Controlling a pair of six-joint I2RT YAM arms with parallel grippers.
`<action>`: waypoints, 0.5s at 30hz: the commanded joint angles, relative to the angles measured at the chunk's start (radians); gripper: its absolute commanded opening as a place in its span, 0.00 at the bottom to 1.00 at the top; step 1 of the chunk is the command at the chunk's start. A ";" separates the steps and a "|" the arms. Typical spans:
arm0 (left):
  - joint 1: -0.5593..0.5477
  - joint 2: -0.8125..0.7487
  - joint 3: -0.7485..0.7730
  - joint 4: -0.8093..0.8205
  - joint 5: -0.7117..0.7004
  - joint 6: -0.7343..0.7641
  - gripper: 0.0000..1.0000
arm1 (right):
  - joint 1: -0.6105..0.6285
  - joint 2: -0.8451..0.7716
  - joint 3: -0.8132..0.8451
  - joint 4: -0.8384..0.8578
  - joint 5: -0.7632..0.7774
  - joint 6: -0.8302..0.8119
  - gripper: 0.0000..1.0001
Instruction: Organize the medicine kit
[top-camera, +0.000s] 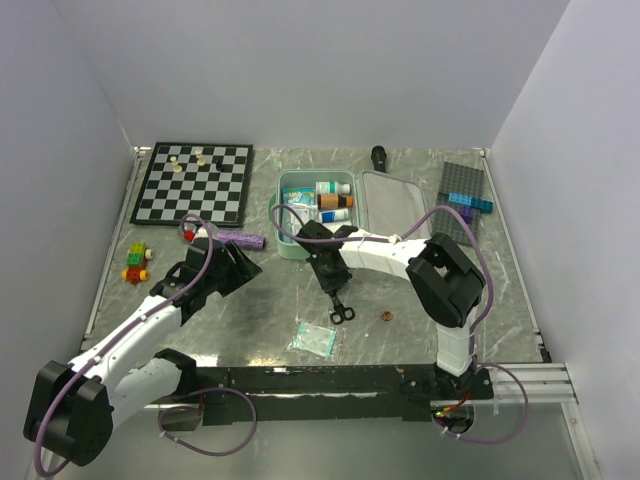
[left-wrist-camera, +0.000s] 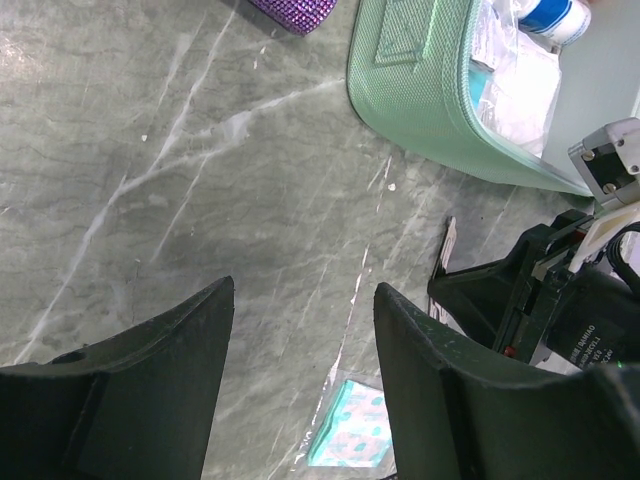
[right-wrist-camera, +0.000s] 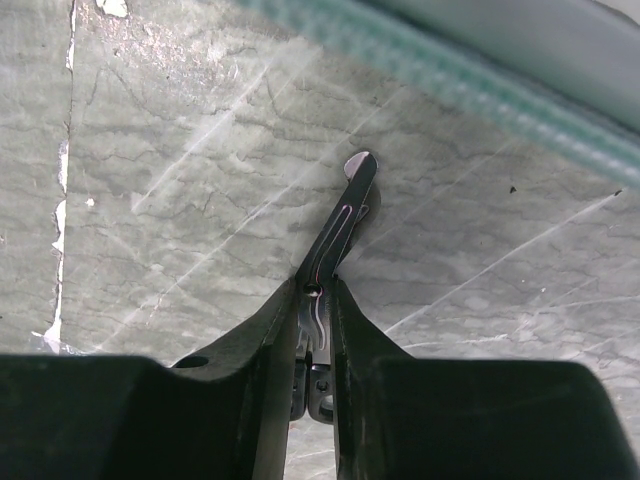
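- While my right gripper (right-wrist-camera: 315, 285) is clamped on the shank of the scissors (right-wrist-camera: 345, 215), the medicine kit (top-camera: 300, 222) lies open just beyond it, toward the far side of the table (top-camera: 250, 320).
- From the right wrist, the kit's mint-green rim crosses the upper right corner, close past the scissor tip but not touching it.
- My left gripper (left-wrist-camera: 305, 290) hangs with fingers apart and nothing between them; the kit's rounded corner sits ahead and to its right.
- Kit: mint-green, woven-textured shell, rounded-rectangular; pale lining; lid folded flat to the right. Bottles (top-camera: 332, 200) and packets lie in the left half.
- Scissors: slim black blades closed together, black loop handles pointing toward the near edge.
- Table: grey-green marbled surface with white veins.
- Surroundings: a teal sachet (top-camera: 314, 340) near the handles; a small brown disc (top-camera: 386, 317) to the right; a purple glittery tube (top-camera: 238, 238) left of the kit; a chessboard (top-camera: 192, 183) at far left; toy bricks (top-camera: 136, 262); a grey studded plate (top-camera: 460, 195) at far right.
- Obstruction: my right arm crosses the kit's near edge.
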 joint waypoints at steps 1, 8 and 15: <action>0.004 -0.025 -0.012 0.020 0.011 0.010 0.63 | 0.011 0.010 -0.025 0.039 0.016 0.026 0.10; 0.004 -0.030 -0.013 0.014 0.008 0.007 0.63 | 0.011 -0.042 -0.019 0.010 0.027 0.024 0.08; 0.004 -0.031 -0.013 0.009 0.003 0.004 0.63 | 0.011 -0.091 -0.022 -0.004 0.018 0.021 0.07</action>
